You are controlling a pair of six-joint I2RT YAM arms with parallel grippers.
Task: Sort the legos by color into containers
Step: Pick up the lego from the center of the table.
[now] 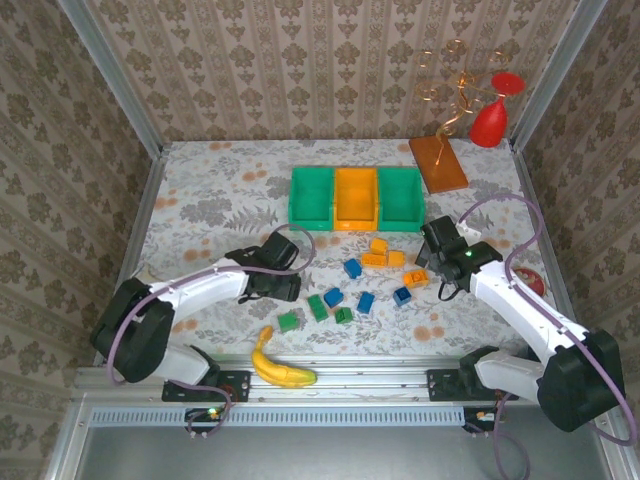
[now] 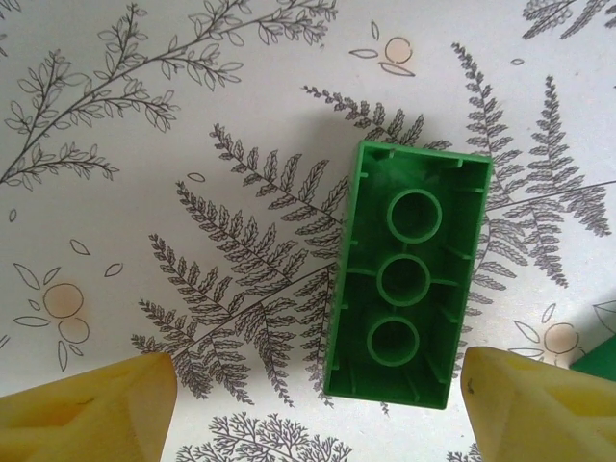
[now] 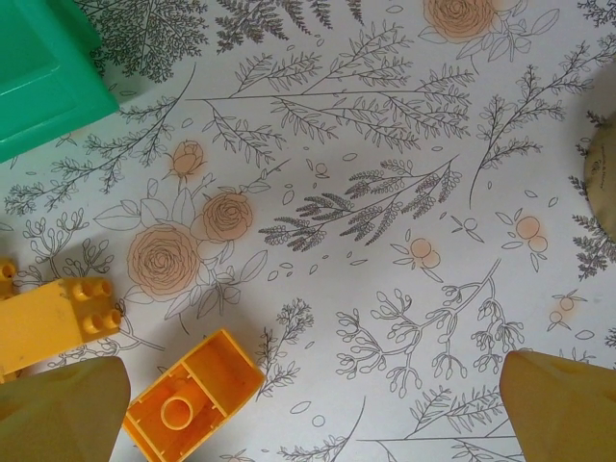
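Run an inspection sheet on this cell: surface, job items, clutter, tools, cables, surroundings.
Surface: floral tablecloth, lying flat.
Job's things: left green bin, orange bin and right green bin in a row, with no bricks seen inside. Orange bricks, blue bricks and green bricks are loose in front of the bins.
Clutter: banana at the near edge, brown board and red vessel at far right.
Grippers: left tool is open, with an upturned green brick between its fingers. Right tool is open over the cloth beside an upturned orange brick.
Cables: cable loops above the right arm, off the bricks.
Surroundings: wallpapered walls, metal frame.
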